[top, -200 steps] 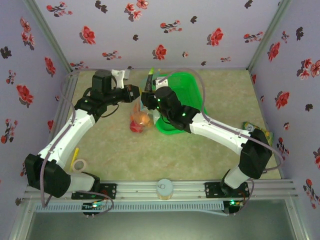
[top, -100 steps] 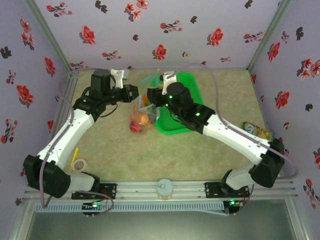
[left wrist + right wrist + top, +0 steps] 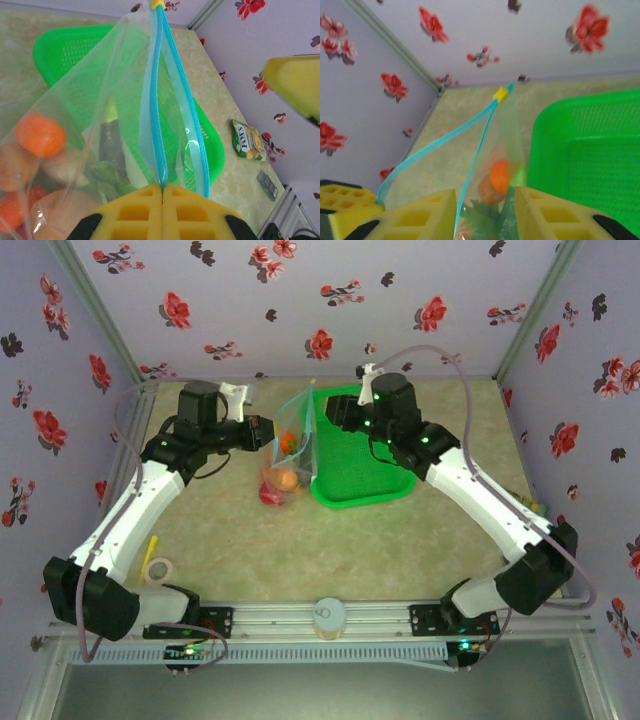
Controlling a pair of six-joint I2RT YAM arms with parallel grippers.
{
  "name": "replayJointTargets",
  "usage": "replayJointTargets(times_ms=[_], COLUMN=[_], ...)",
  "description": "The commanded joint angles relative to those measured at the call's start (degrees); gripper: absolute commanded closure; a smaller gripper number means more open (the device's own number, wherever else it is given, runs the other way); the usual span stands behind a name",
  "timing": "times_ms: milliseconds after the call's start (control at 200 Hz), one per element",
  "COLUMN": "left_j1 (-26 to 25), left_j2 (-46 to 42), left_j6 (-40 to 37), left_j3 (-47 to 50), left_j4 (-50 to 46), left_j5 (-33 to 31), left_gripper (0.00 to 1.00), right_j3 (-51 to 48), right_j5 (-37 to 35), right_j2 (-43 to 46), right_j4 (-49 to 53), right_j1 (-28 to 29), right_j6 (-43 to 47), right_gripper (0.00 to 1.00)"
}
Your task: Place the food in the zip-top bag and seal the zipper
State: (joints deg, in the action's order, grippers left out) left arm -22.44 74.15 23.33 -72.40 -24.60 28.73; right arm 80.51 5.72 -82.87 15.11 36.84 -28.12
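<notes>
The table (image 3: 300, 550) carries one green basket (image 3: 360, 460) near its far edge, right of the middle. One zip-top bag (image 3: 297, 425) is held up just beside the basket's left rim, hanging between the two arms.

The food sits in the bag's low end, above the table's middle. I count two oranges (image 3: 40, 135), one red piece (image 3: 270, 495), at least two brownish lumps (image 3: 65, 167) and one long dark-tipped piece (image 3: 107, 132). The rest overlaps too much to count.

The filling looks done, so the step in hand is sealing. The one zipper (image 3: 154, 90) gapes, its two blue strips parted and joined only at a yellow tab (image 3: 500, 93) at the far end. The left gripper (image 3: 162, 189) is clenched on the near end of the zipper. The right gripper (image 3: 485, 200) is released, its fingers clear of the bag, just to the right of it. Next, it likely needs to pinch both strips together and run along them while the left keeps them taut.

One snack packet (image 3: 246, 140) lies by the right edge, and one tape roll (image 3: 158, 568) sits near the near-left corner.
</notes>
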Motion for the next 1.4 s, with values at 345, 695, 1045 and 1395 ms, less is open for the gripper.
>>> replayJointTargets(times_ms=[345,695,1045,1395], left_j1=[0.4,0.5,-0.5,-3.8], left_j2=[-0.1,0.6,0.7,1.9], left_j6=[-2.6,-3.1,-4.8,-9.3], left_j3=[-1.9,-1.8,-1.9,-4.5], left_j4=[-3.1,-3.5,-4.7,-9.5], left_j5=[3.1,3.9,5.4,5.7], left_gripper=[1.0,0.93,0.8,0.71], right_j3=[5.8,6.6,7.1,10.2], right_j5=[13.9,18.0,20.7,20.5], right_j2=[-9.4,-12.1,-13.4,-16.5], right_j4=[-2.0,-5.5,-12.1,-12.2], right_j1=[-0.2,-0.2,0.0,1.3], right_j6=[-5.5,-8.3,-13.2,-14.1], right_gripper=[0.73,0.88,0.89,0.9])
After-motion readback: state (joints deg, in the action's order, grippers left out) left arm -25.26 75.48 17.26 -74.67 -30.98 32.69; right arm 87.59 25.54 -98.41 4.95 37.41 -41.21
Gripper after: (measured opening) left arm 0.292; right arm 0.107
